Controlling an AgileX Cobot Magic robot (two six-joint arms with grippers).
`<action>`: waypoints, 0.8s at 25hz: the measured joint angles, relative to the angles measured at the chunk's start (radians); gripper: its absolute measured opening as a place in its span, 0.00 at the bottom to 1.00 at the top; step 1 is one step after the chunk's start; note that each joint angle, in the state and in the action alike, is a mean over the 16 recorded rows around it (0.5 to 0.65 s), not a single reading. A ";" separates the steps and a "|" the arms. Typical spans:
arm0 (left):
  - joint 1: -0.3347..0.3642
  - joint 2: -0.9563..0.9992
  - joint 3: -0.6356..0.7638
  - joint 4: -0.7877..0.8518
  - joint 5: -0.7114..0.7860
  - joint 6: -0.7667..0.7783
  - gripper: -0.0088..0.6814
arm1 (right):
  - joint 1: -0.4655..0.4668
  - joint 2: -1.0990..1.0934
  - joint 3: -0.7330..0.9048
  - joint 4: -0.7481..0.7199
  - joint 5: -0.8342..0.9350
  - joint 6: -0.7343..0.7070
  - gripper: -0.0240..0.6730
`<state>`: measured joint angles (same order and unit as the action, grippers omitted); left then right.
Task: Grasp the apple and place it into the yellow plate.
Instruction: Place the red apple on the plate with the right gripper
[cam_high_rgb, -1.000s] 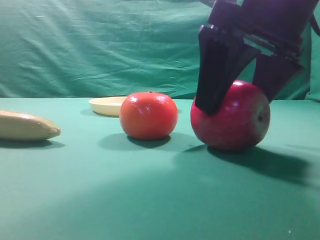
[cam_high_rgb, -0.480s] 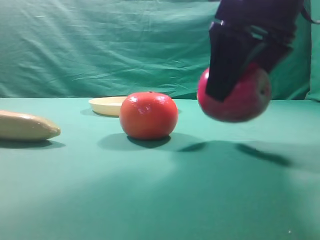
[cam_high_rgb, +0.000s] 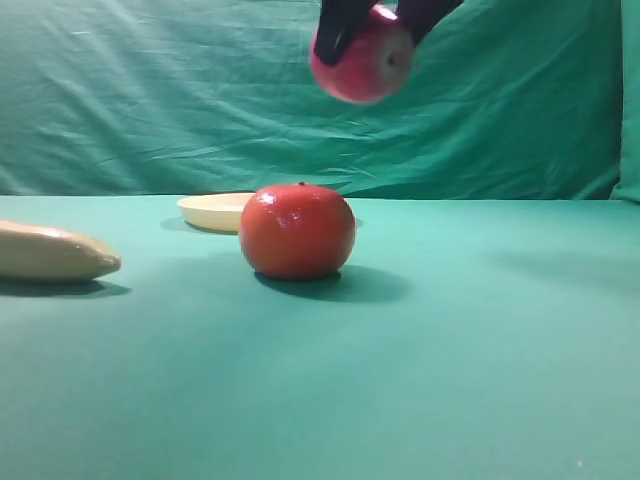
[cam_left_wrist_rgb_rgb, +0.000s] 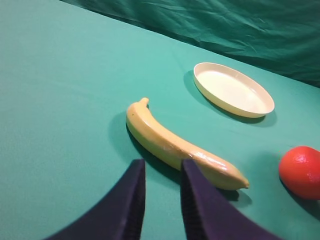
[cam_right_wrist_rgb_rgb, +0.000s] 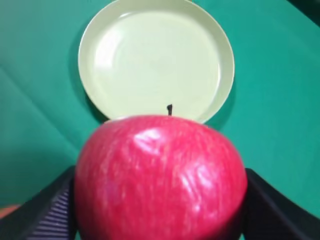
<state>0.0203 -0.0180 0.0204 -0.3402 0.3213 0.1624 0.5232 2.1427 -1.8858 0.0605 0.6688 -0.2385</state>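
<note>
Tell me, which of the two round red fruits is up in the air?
The apple, darker crimson, held up by the right hand. The orange-red fruit sits on the table in front of the yellow plate.

In the high view the orange-red fruit (cam_high_rgb: 297, 231) hides the near right part of the yellow plate (cam_high_rgb: 212, 211), the top edge cuts off the right gripper (cam_high_rgb: 371, 20) above the slightly blurred apple (cam_high_rgb: 362, 64), and the banana (cam_high_rgb: 55, 252) runs off the left edge.
</note>
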 joint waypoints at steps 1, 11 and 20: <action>0.000 0.000 0.000 0.000 0.000 0.000 0.24 | 0.000 0.030 -0.031 0.008 -0.006 0.001 0.78; 0.000 0.000 0.000 0.000 0.000 0.000 0.24 | 0.000 0.189 -0.156 0.091 -0.082 0.005 0.79; 0.000 0.000 0.000 0.000 0.000 0.000 0.24 | 0.000 0.205 -0.157 0.110 -0.092 0.005 0.89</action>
<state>0.0203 -0.0180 0.0204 -0.3402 0.3213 0.1624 0.5232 2.3479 -2.0433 0.1709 0.5768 -0.2336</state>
